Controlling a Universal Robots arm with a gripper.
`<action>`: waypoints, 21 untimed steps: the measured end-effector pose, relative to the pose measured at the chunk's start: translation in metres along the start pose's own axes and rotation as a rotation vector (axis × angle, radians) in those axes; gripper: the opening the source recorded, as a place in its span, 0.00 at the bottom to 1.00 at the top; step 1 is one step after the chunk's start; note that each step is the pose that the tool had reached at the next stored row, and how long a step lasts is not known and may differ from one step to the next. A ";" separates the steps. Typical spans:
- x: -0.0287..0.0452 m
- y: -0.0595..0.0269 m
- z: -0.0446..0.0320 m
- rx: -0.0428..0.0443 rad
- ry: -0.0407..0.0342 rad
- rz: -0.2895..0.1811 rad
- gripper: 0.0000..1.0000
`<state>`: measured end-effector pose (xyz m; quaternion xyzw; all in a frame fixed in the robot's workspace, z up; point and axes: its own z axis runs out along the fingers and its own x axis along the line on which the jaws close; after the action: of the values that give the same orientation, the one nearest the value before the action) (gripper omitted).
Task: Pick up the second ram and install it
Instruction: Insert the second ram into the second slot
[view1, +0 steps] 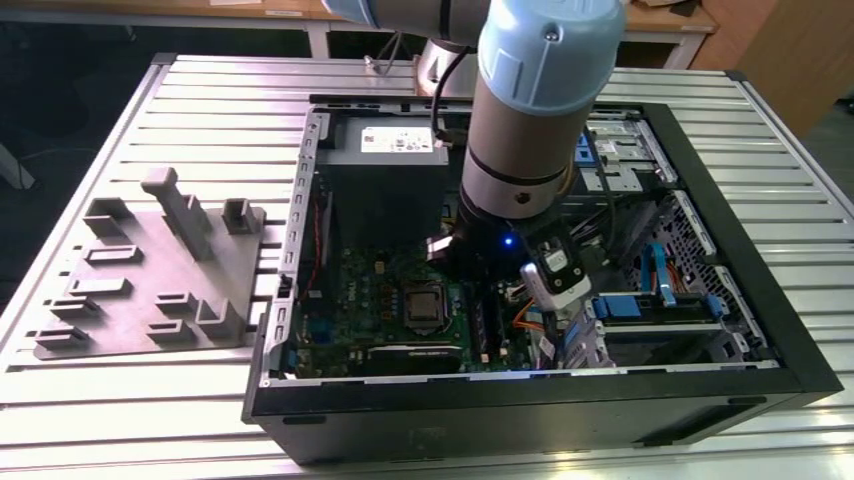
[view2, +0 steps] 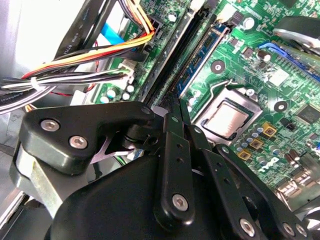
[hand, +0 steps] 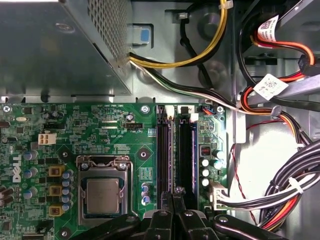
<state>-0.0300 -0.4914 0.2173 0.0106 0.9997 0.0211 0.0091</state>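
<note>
Now our hand (hand: 173, 197) is pressed together, maybe on the second ram (view2: 172, 107), low at the slots (hand: 175, 150); it looks nearly in.

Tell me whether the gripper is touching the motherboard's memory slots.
Cannot tell. In the first wrist view the gripper overlaps the near ends of the memory slots, but no contact or gap shows plainly.
</note>
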 end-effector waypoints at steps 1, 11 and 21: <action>0.0000 0.0000 0.0003 0.0001 0.0001 0.000 0.12; 0.0001 -0.0001 0.0022 0.0002 0.0001 0.000 0.12; 0.0001 -0.0001 0.0027 0.0001 0.0001 0.000 0.12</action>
<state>-0.0301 -0.4914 0.2146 0.0106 0.9997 0.0210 0.0090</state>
